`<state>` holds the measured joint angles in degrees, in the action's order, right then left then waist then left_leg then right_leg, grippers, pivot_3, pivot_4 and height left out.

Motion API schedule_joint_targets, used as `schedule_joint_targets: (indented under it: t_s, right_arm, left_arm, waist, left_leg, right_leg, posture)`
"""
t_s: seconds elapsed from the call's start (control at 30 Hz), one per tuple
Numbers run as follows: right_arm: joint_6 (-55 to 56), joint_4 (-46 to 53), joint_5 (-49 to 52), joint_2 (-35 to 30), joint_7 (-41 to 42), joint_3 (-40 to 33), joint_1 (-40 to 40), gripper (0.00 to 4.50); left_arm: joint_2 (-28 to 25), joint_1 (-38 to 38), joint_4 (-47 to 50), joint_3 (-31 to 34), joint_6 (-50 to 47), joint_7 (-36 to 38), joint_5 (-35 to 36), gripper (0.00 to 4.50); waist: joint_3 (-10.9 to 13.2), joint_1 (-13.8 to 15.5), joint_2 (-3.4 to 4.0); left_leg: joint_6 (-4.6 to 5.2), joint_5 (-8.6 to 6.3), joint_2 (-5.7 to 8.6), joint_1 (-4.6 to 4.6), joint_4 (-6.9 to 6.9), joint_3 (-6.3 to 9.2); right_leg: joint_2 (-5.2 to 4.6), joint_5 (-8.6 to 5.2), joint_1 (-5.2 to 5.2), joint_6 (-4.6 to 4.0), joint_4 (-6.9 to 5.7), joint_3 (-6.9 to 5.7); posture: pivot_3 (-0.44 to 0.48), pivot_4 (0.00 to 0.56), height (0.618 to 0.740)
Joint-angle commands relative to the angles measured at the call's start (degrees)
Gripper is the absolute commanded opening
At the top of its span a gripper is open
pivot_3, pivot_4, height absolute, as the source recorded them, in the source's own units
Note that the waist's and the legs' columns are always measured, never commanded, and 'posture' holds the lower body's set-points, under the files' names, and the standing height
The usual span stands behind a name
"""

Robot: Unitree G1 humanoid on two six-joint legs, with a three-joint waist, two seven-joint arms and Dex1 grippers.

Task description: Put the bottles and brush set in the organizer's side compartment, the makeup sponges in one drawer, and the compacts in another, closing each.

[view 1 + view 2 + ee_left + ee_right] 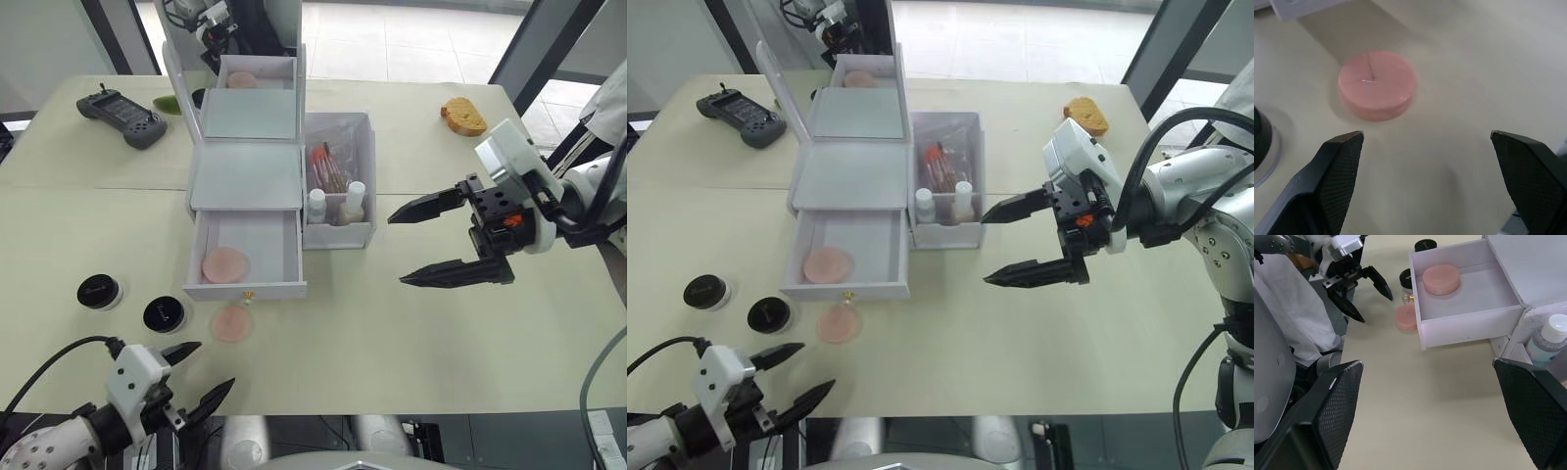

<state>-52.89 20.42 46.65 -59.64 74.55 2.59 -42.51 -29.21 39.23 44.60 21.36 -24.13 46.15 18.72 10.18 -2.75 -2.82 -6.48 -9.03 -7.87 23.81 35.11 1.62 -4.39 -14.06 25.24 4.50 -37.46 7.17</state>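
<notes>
The white and translucent plastic organizer point(245, 176) stood on the pale tabletop point(392, 343) with its mirror lid up and its lower drawer point(247, 257) pulled out. One flat round pale pink sponge point(225, 264) lay inside that drawer near its front wall; the second pink sponge point(231, 324) lay on the table just in front of the drawer, near the gold knob point(248, 295). In the tall translucent side compartment point(338, 181) stood the clear-whitish bottle with a white cap point(316, 206) and the beige-peach bottle point(352, 204), with the clear pouch of pinkish-handled brushes point(328, 164) behind them. Two round black compacts with pale rims point(99, 291) point(164, 314) sat on the table to the left of the drawer. The left gripper point(201, 374) hovered low near the loose sponge, fingers spread and empty. The right gripper point(419, 245) hung over bare table to the right of the organizer, its fingers wide apart, holding nothing. A black handheld controller point(122, 117) and a tan toast-shaped object point(462, 117) lay at the far side
</notes>
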Motion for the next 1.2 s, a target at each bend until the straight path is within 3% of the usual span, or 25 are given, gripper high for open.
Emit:
schedule_joint_targets:
  t_s: [0.03,0.13,0.63,0.73,0.83,0.93,1.07,1.2]
  right_arm:
    - [-2.8,2.0,3.2,0.4,-2.9,-3.4,-1.1,4.5]
    - [-4.7,3.9,5.0,0.2,-4.7,-4.6,0.1,4.5]
    - [-7.7,4.4,8.2,-1.1,-8.3,-6.7,-1.4,4.5]
    - [-7.8,4.2,8.3,-1.3,-8.3,-7.0,-1.4,4.5]
    - [-7.7,4.0,8.5,-1.8,-8.2,-7.1,-1.4,4.5]
    - [-7.6,4.0,8.8,-2.0,-8.2,-7.3,-1.0,4.5]
    - [-6.9,3.8,8.9,-1.9,-7.5,-7.2,-0.6,4.5]
    - [-5.3,2.9,8.1,-1.4,-5.6,-6.3,-0.7,4.5]
  left_arm:
    - [-0.3,-3.2,0.7,-5.8,-2.7,-5.1,-3.3,4.48]
    - [-0.5,-6.8,1.5,-10.2,-6.3,-8.4,-4.1,4.48]
    - [-1.9,-14.2,-1.6,-16.6,-11.1,-16.0,-7.3,4.48]
    - [-2.9,-14.4,-2.0,-17.3,-10.3,-15.6,-7.9,3.89]
    - [-3.4,-14.6,-2.3,-17.8,-10.2,-15.5,-7.8,3.01]
    - [-3.9,-14.7,-2.5,-18.1,-9.7,-15.6,-8.0,2.98]
    - [-6.2,-13.6,-2.4,-15.1,-8.4,-12.9,-6.4,2.98]
    - [-11.7,-6.9,-2.0,-9.0,2.9,-2.3,-4.4,2.98]
  waist:
    - [0.0,0.1,-0.01]
    - [0.0,0.1,0.0]
    - [0.0,0.3,0.08]
    - [0.0,0.4,0.08]
    - [0.0,0.3,0.08]
    - [0.0,0.3,0.09]
    - [0.0,0.3,0.09]
    - [0.0,-0.3,0.09]
  left_leg:
    - [0.0,0.0,0.0,0.01,0.0,0.0]
    - [0.0,-0.01,0.01,0.03,0.0,-0.01]
    - [0.01,-0.01,0.01,0.0,0.0,0.01]
    - [0.01,-0.01,0.01,0.0,0.0,0.01]
    - [0.01,-0.01,0.01,0.0,-0.01,0.01]
    - [0.01,-0.01,0.01,0.0,-0.01,0.01]
    - [0.01,-0.01,0.01,0.0,-0.02,0.01]
    - [0.05,-0.03,0.0,-0.02,-0.15,0.0]
  right_leg:
    - [0.01,0.0,0.0,0.0,-0.01,-0.01]
    - [0.0,0.02,-0.01,0.03,0.02,0.0]
    - [0.01,0.03,-0.04,0.05,0.0,-0.01]
    - [0.0,0.03,-0.06,0.05,0.03,-0.01]
    - [0.0,0.03,-0.06,0.05,0.04,-0.01]
    - [0.0,0.03,-0.06,0.05,0.05,-0.01]
    - [0.0,0.03,-0.05,0.05,0.05,-0.01]
    - [0.02,0.04,0.04,0.04,0.06,-0.01]
  posture:
    - [0.0,0.15,0.705]
    - [0.0,0.15,0.705]
    - [0.0,0.15,0.705]
    - [0.0,0.15,0.705]
    - [0.0,0.15,0.705]
    - [0.0,0.15,0.705]
    - [0.0,0.15,0.705]
    - [0.0,0.15,0.705]
